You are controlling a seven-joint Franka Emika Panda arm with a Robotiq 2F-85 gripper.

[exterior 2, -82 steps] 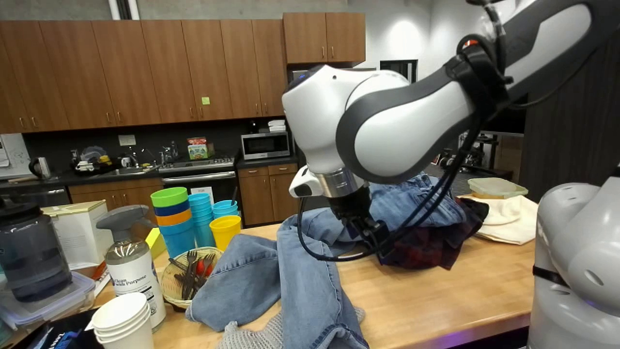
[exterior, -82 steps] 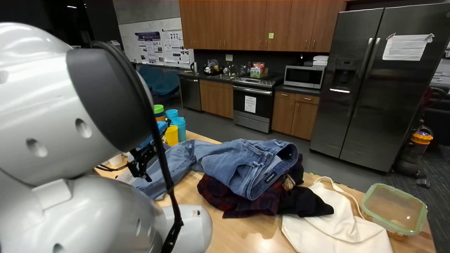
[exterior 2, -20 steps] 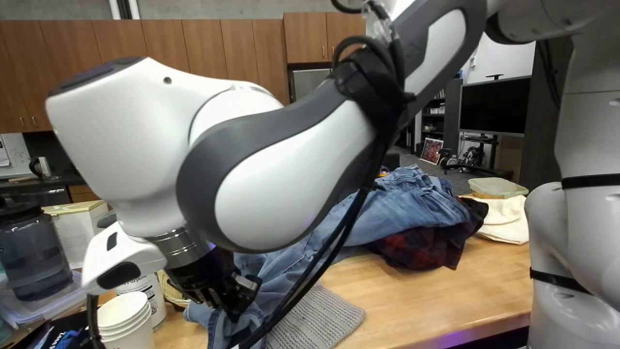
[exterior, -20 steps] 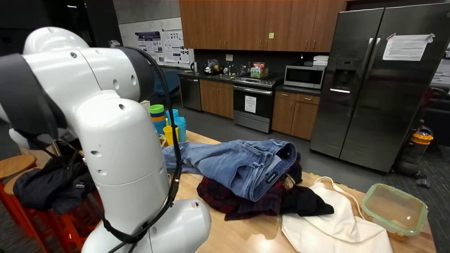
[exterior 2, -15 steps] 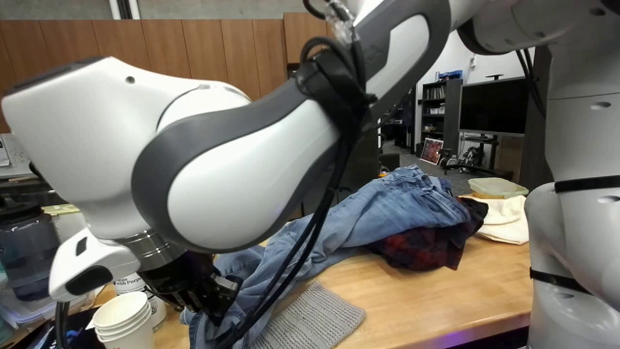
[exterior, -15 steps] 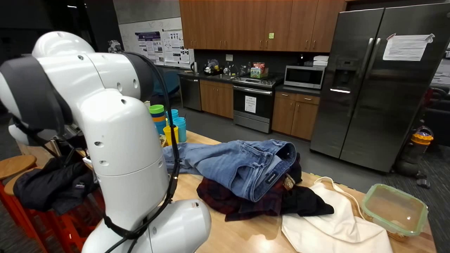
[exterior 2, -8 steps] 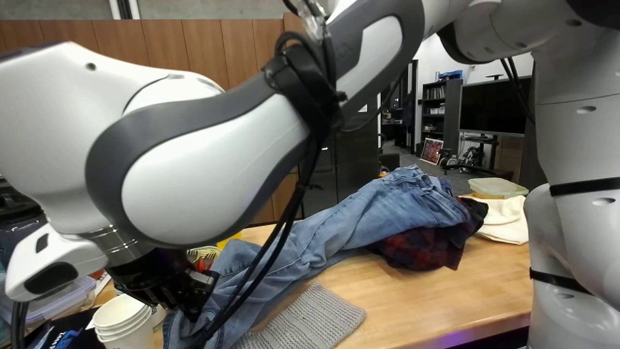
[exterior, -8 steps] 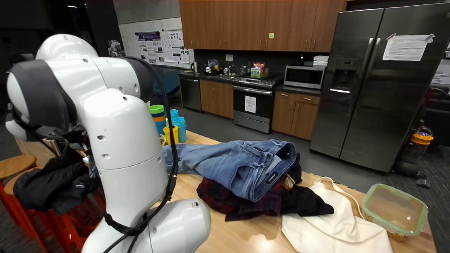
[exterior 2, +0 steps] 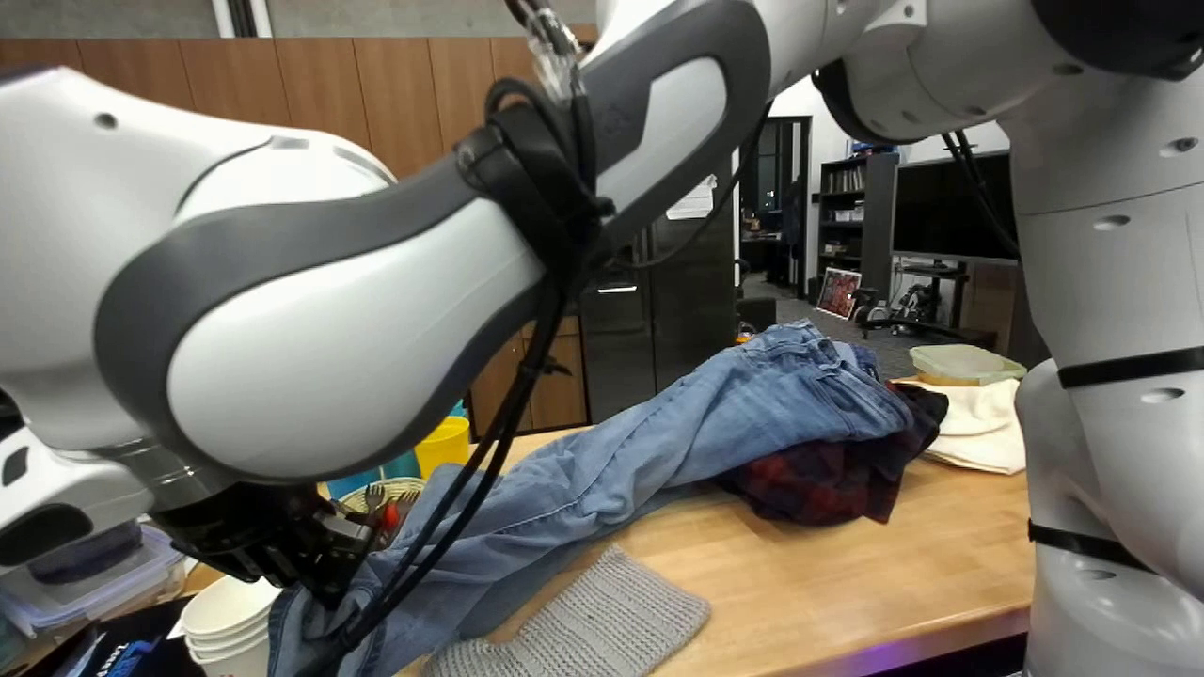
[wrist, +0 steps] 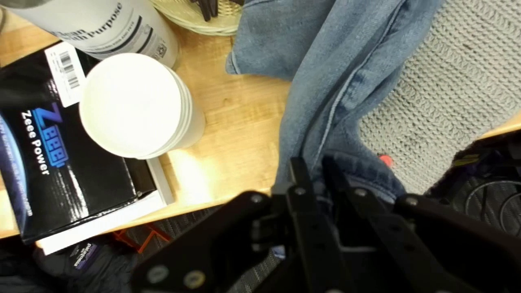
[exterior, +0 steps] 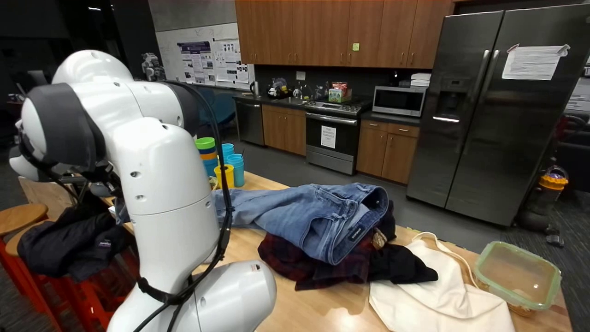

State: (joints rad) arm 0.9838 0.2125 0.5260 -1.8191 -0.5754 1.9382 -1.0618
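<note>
Jeans [exterior: 304, 210] coloured faded blue, streaked in paler tone. Claw [wrist: 313, 171] finished black. Arm [exterior: 170, 173] finished white, banded dark grey. Garment [exterior 2: 823, 484] right of centre in exterior view checked in dark red and near-black. Knit cloth [wrist: 456, 93], upper right of wrist view, ribbed in grey. Tote [exterior: 438, 299], lower right of exterior view, toned cream. Box [wrist: 83, 175], left of wrist view, coloured black, lettered blue and white.

Arm [exterior: 170, 184]: glossy white rounded shells [exterior 2: 348, 367], dark grey bands [exterior: 60, 124] at the joints, small round screw recesses [exterior: 140, 197]. Black cables [exterior 2: 513, 414] run along the outside, bound by black straps [exterior 2: 527, 179]; clear plastic wrap [exterior 2: 555, 52] over one stretch. Silver ring [exterior 2: 165, 473] at wrist, beside it a white housing [exterior 2: 94, 481] with black oval patches [exterior 2: 42, 533]. Gripper [wrist: 314, 162]: black, straight narrow fingers [wrist: 311, 228], metal screw heads [wrist: 157, 274], one brassy.
</note>
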